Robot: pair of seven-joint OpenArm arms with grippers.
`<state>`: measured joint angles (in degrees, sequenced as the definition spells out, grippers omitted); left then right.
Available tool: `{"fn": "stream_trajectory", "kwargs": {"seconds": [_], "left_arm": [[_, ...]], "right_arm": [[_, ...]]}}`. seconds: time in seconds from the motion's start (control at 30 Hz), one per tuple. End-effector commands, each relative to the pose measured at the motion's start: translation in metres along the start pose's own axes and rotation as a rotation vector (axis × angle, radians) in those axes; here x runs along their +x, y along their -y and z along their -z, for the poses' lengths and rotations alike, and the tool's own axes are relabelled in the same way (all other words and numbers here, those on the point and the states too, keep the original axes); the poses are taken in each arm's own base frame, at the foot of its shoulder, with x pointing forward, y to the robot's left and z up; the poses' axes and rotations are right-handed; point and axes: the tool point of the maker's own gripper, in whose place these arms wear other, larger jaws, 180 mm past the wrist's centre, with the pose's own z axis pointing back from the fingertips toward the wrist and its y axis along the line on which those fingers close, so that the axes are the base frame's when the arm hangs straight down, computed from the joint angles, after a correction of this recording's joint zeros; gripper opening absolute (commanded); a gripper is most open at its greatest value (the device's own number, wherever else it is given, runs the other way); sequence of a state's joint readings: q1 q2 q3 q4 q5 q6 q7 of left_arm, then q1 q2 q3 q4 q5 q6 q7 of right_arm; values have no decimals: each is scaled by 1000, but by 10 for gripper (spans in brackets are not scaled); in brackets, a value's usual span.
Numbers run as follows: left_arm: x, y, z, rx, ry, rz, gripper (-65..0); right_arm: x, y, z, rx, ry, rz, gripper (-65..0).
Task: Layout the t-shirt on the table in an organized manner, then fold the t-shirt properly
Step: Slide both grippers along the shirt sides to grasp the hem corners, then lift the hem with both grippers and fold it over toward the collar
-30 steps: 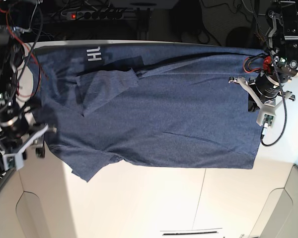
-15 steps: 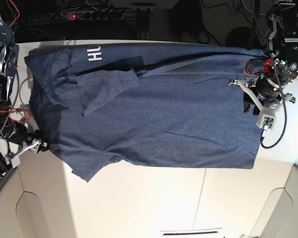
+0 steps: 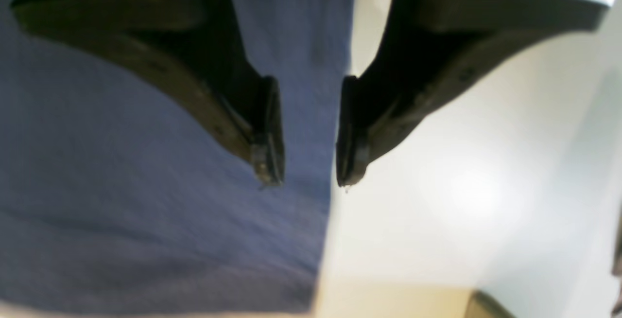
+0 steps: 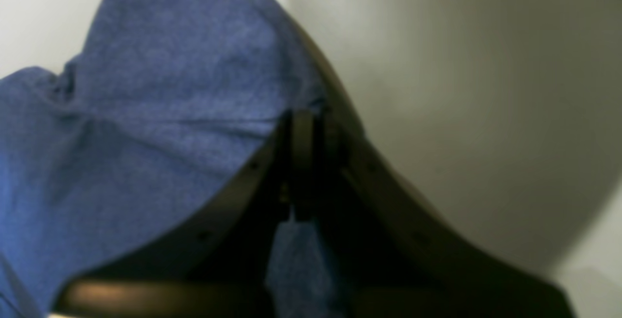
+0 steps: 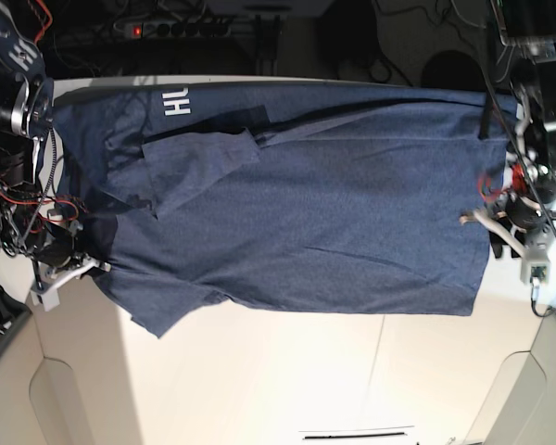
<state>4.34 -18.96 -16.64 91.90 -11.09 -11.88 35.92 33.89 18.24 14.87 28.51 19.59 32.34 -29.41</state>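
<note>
The navy t-shirt [image 5: 334, 204] lies spread across the white table [image 5: 259, 371], white lettering at the far left and a sleeve folded over its body. My right gripper [image 5: 74, 264] is at the shirt's near left edge. In the right wrist view, the right gripper [image 4: 301, 114] is shut with a fold of blue t-shirt [image 4: 146, 114] pinched between its jaws. My left gripper [image 5: 486, 232] hovers at the shirt's right edge. In the left wrist view, the left gripper [image 3: 303, 182] is open above that edge with nothing between the fingers, t-shirt [image 3: 121, 186] on one side and table [image 3: 461, 186] on the other.
A power strip and cables [image 5: 167, 28] run behind the table's far edge. A thin dark seam [image 5: 380, 352] crosses the tabletop near the front. Rounded cut-out panels [image 5: 74, 399] sit at the front corners.
The right gripper has closed on the shirt's left edge. The left gripper has opened and moved toward the near right corner of the shirt. The left part of the shirt has shifted slightly.
</note>
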Motion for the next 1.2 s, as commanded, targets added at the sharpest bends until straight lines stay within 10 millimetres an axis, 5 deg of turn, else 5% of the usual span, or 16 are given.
{"fn": "stream_trajectory", "kwargs": {"seconds": [0.0, 0.2, 0.37, 0.73, 1.17], "left_arm": [[23, -20, 10, 16, 48, -45, -431], [45, -46, 76, -144, 7, -416, -431], [37, -55, 110, -164, -94, -600, -431], [-15, -66, 112, -69, -170, -582, -431], [-19, -13, 122, -148, -168, -640, -431]], "right_arm": [[28, -2, -7, 8, 65, -17, -650], [28, -2, -6, 8, 66, -16, -650], [28, -3, -6, 9, 66, -16, -650], [32, -6, -7, 29, 87, 13, -650], [33, -7, -7, 35, 92, 20, -650]]}}
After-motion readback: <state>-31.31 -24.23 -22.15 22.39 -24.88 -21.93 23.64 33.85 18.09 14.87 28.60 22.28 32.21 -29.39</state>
